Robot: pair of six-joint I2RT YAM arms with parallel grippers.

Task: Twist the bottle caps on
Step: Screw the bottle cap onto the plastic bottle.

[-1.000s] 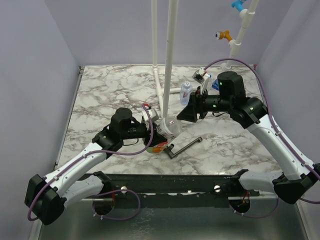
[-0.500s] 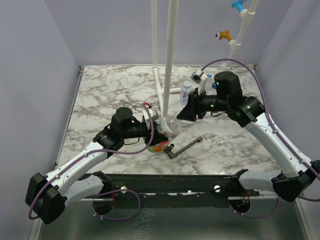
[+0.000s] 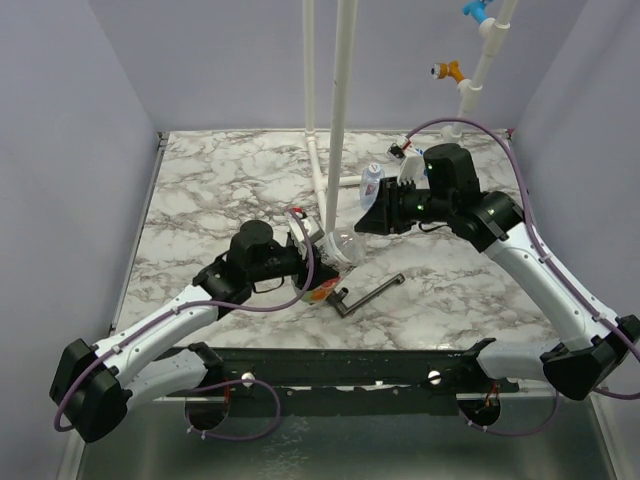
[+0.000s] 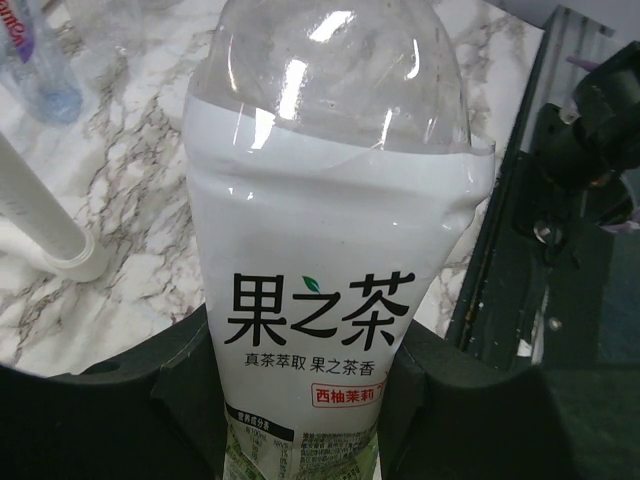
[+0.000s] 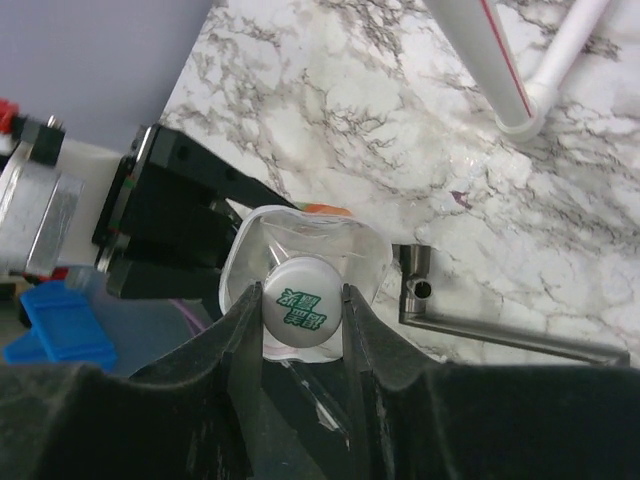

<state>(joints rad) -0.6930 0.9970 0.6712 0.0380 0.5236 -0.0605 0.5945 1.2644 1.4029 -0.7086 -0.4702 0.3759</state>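
A clear bottle [image 4: 320, 250] with a white label printed in black characters is held tilted above the table in my left gripper [image 4: 300, 410], which is shut on its lower body. In the top view this bottle [image 3: 343, 246] points toward my right gripper [image 3: 362, 228]. A white bottle cap [image 5: 302, 308] with green print sits on the bottle's mouth. My right gripper [image 5: 300, 300] has both fingers pressed against the cap's sides. A second small bottle [image 3: 372, 181] with a blue label stands behind, also at the left wrist view's top left [image 4: 35, 60].
A grey L-shaped metal tool [image 3: 368, 293] lies on the marble table [image 3: 220, 190] just right of the held bottle. Tall white pipes [image 3: 338, 120] rise behind the bottle, one foot showing [image 4: 45, 220]. A blue object [image 5: 60, 325] lies at the right wrist view's left.
My right gripper has moved in toward the bottle's mouth and closed its fingers onto the cap. The left arm kept the bottle almost in place.
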